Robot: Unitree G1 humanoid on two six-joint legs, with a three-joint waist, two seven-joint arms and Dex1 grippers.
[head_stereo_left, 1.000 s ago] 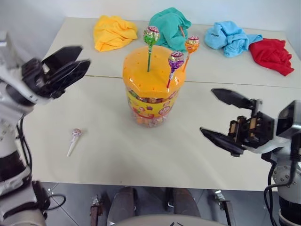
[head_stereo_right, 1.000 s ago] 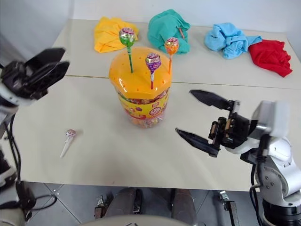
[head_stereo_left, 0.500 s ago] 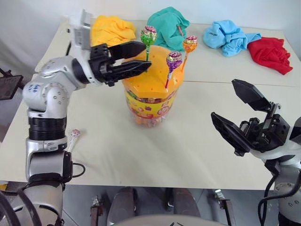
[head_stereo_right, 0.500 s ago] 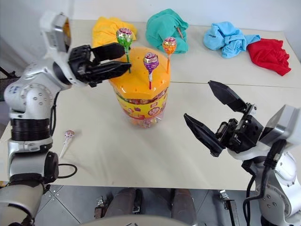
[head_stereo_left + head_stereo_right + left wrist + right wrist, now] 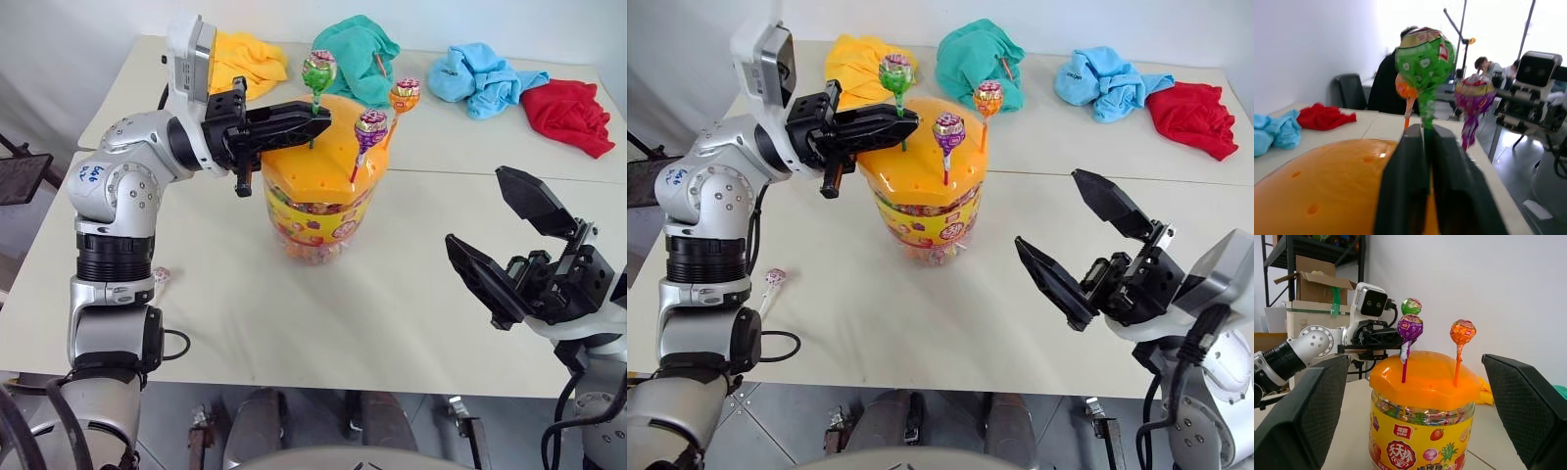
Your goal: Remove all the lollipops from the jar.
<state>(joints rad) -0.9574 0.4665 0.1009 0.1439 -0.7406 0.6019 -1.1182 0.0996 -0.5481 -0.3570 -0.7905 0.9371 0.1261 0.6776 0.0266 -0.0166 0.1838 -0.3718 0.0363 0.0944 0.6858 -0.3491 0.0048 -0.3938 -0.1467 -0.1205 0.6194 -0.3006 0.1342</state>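
Nearest the camera, the right gripper (image 5: 509, 250) is hanging above the front right part of the table (image 5: 392, 333) with its two black fingers spread wide and nothing between them. Farther in, by the left arm, a pink-wrapped lollipop (image 5: 772, 280) is lying flat on the table, well apart from the jar (image 5: 318, 201). That jar is standing upright at the middle of the table, its orange lid (image 5: 323, 157) carrying three lollipops on sticks. Reaching in from the left, the left gripper (image 5: 315, 117) is pinching the stick of the green lollipop (image 5: 318, 70), fingers pressed together just below the candy. The purple lollipop (image 5: 370, 124) and orange lollipop (image 5: 403, 96) are sitting upright beside it. Beyond, yellow (image 5: 245, 59), teal (image 5: 355, 41), blue (image 5: 480, 73) and red cloths (image 5: 568, 113) are lying crumpled along the far edge.
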